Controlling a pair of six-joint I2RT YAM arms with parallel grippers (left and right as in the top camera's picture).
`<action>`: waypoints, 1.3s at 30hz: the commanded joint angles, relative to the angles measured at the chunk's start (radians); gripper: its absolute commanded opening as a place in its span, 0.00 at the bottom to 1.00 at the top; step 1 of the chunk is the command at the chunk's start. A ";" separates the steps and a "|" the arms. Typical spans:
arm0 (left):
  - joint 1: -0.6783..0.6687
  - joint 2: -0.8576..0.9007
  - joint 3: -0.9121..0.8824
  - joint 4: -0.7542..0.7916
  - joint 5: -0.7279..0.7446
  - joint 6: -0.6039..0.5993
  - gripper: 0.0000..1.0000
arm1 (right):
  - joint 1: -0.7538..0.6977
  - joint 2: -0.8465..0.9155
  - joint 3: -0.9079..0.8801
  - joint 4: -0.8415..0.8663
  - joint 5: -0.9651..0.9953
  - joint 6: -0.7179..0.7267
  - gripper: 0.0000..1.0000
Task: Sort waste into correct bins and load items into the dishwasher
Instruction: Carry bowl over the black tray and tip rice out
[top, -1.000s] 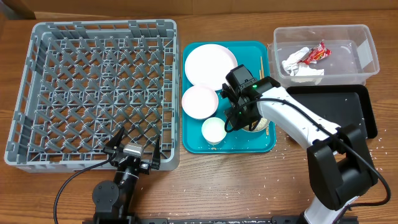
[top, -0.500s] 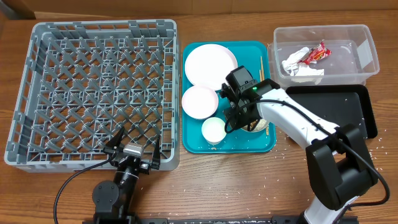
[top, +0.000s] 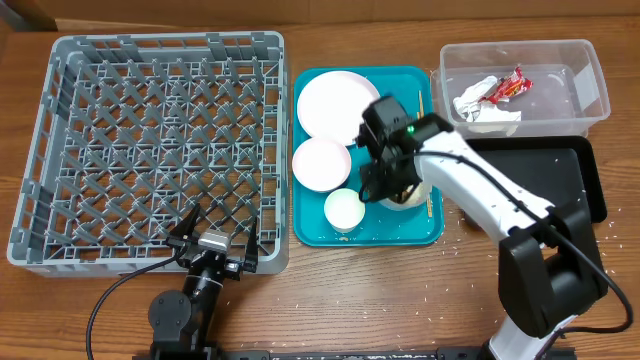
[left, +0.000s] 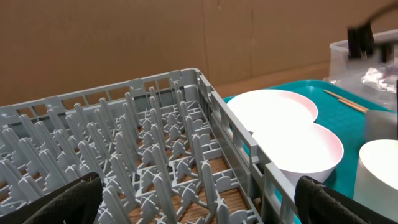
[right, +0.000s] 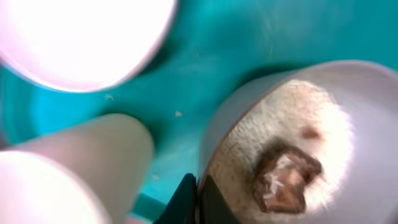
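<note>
Two hands: right hand (right: 196, 194) grips the rice-filled round white bowl (right: 368, 146) at the teal tray (top: 390, 228); left hand (left: 199, 202) gapes empty.

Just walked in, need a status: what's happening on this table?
The right gripper pinches the rim of the bowl holding rice and scraps at the teal tray. The wrapper and napkin already lie in the clear tub. The dish rack holds nothing yet; the left gripper rests open by it.
</note>
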 joint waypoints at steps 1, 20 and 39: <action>0.005 -0.010 -0.004 0.000 0.005 0.019 1.00 | -0.035 -0.056 0.169 -0.093 -0.016 0.019 0.04; 0.005 -0.010 -0.004 0.000 0.005 0.019 1.00 | -0.578 -0.201 0.080 -0.210 -0.519 -0.200 0.04; 0.005 -0.010 -0.004 0.000 0.005 0.019 1.00 | -1.034 -0.155 -0.370 0.181 -1.162 -0.301 0.04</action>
